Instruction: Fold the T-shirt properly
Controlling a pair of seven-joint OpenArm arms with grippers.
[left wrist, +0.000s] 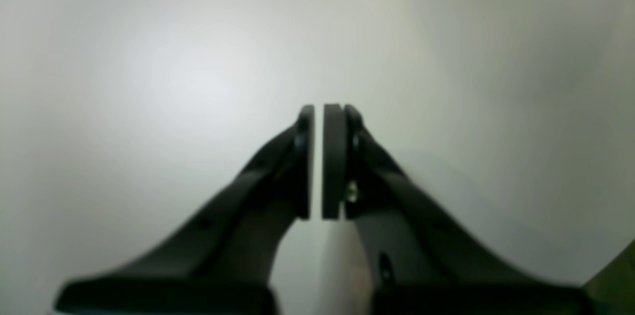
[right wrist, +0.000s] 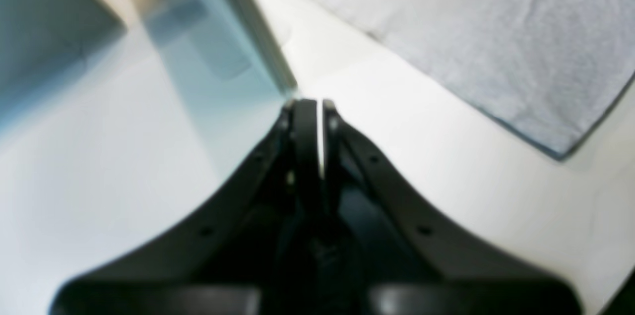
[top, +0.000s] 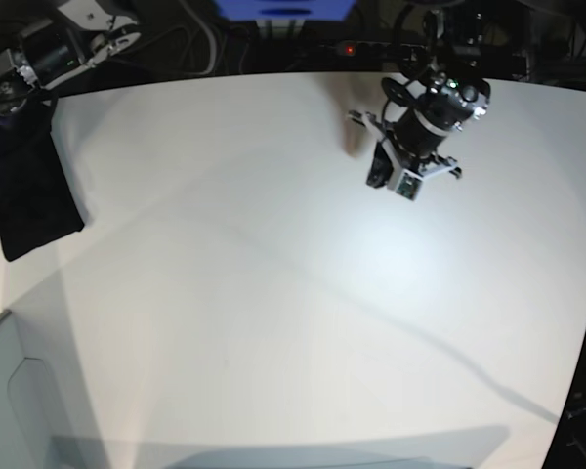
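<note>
The black T-shirt (top: pixel 24 191) lies flat, folded into a neat rectangle, at the table's far left edge in the base view. My right arm (top: pixel 54 49) sits just behind it at the back left corner. In the right wrist view my right gripper (right wrist: pixel 314 104) is shut on nothing above the white table. A flat cloth (right wrist: pixel 476 32), washed out to pale grey with a dark edge, fills that view's upper right and may be the same shirt. My left gripper (left wrist: pixel 318 111) is shut and empty over bare table; its arm (top: pixel 415 137) hovers at the back right, far from the shirt.
The white table (top: pixel 293 293) spans the base view. A pale glass-like panel (top: pixel 10 391) stands off the front left corner and also shows as the panel (right wrist: pixel 213 57) in the right wrist view. Cables and a blue box (top: pixel 283 8) lie beyond the back edge.
</note>
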